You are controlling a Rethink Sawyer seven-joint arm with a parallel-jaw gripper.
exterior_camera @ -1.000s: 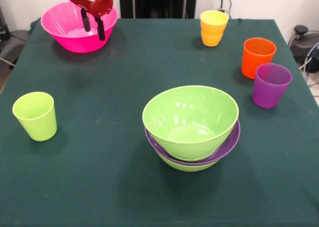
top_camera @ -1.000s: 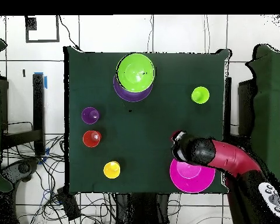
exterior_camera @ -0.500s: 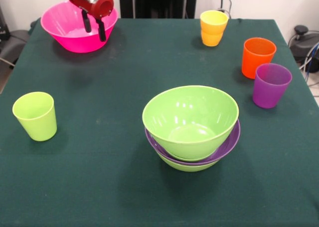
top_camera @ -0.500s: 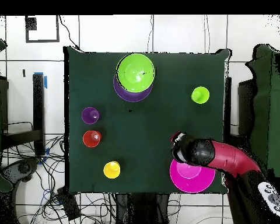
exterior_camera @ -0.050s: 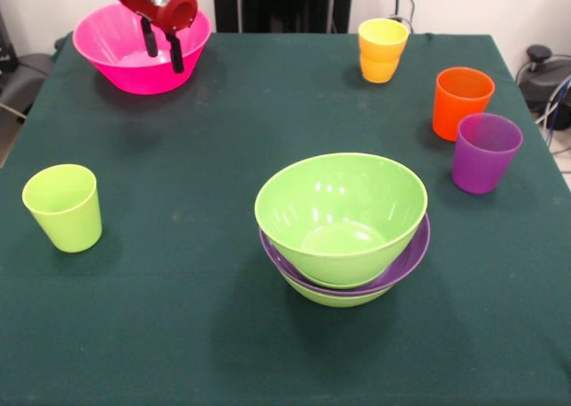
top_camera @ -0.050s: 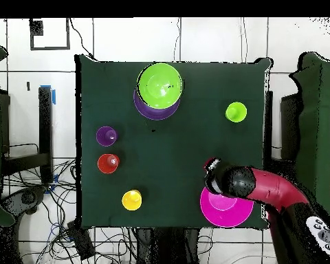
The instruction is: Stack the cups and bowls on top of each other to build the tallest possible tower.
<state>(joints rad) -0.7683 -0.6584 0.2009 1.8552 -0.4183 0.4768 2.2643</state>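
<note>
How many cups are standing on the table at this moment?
4. A lime green cup stands alone at the left edge. A yellow-orange cup is at the far side. An orange cup and a purple cup stand close together at the right. None looks hidden.

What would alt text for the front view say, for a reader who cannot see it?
An open end effector hangs over the rim of a pink bowl at the far left of a green table. Nearer, a lime green bowl sits nested in a purple bowl; four cups stand apart around them.
</note>
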